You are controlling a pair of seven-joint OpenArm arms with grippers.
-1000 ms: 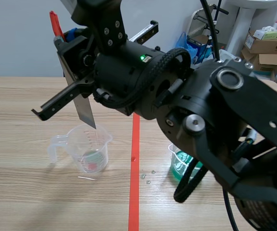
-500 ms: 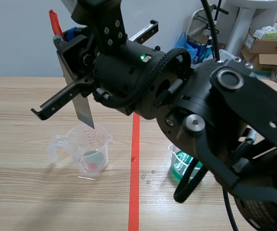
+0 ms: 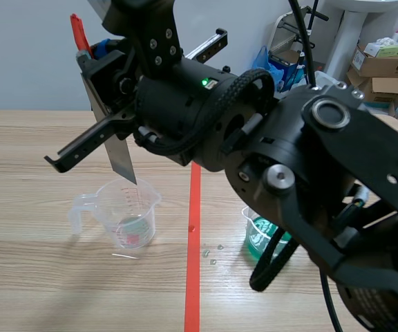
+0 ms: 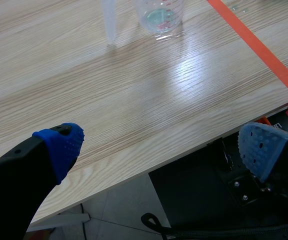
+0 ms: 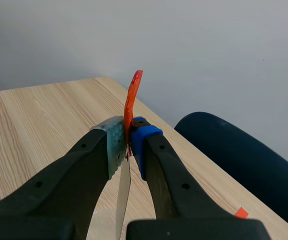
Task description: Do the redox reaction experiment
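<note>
Your right tool (image 5: 128, 144) is clamped on a metal strip (image 3: 121, 158) with a red top. The strip's tip hangs just over the clear cup (image 3: 128, 214) on the worktop (image 3: 33, 159). You cannot read the cup's tiny marks. Your left tool (image 4: 159, 145) has its fingers apart.

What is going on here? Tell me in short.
The right gripper is shut on a metal strip with an orange-red handle and holds it, tip down, over a clear measuring cup on the table. The cup has a little reddish and greenish matter at its bottom. The left gripper is open, low by the table's near edge, holding nothing.
</note>
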